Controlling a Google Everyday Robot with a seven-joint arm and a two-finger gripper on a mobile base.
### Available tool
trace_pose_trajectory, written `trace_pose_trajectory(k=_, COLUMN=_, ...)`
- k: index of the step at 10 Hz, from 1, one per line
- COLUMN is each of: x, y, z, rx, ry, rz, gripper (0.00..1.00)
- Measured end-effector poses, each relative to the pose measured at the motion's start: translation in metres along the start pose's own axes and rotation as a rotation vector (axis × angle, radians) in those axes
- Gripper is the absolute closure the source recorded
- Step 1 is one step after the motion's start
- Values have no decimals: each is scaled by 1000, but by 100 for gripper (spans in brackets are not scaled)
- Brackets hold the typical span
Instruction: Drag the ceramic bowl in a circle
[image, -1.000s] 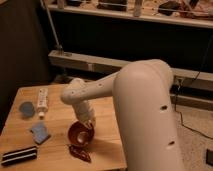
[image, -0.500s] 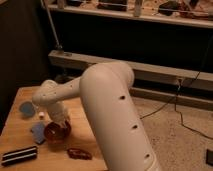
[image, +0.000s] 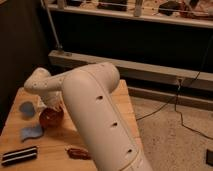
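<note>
Black bar (image: 19, 155): flat, oblong, with a pale stripe along its length; lies at the near left edge of the worktop (image: 55, 142).
Leaf-shaped object (image: 80, 152): dark red, elongated, glossy; lies near the front, just beside the arm.
Arm (image: 100, 125): smooth white rounded shell with small dark holes; fills the middle and reaches left.
Worktop: pale wood, matte.
Blue piece (image: 31, 132): soft-looking, irregular, flat; left of centre.
Ceramic bowl (image: 51, 117): small, round, glossy, orange-red; held above the left part of the worktop, just right of the blue piece and the blue disc (image: 27, 108).
Blue disc: flat, round; farther left.
Gripper (image: 52, 105): right above the bowl's far rim, largely hidden behind the wrist; it is grasping the bowl by the rim.
Floor (image: 170, 135): speckled grey.
Ledge (image: 150, 75): long grey bar along the dark back wall.
</note>
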Motion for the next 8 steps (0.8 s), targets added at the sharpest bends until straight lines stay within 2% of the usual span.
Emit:
trace_pose_trajectory(k=2, x=0, y=-46, z=14, rx=56, ry=22, rz=98, gripper=100)
trace_pose_trajectory(k=5, x=28, y=-121, z=30, rx=119, ry=78, rz=284, gripper=100)
trace_pose_trajectory(k=6, x=43, y=-144, z=33, rx=136, ry=97, rz=344, gripper=100)
trace_pose_trajectory(k=8, x=97, y=-195, z=33, rx=178, ry=163, rz=477, gripper=100)
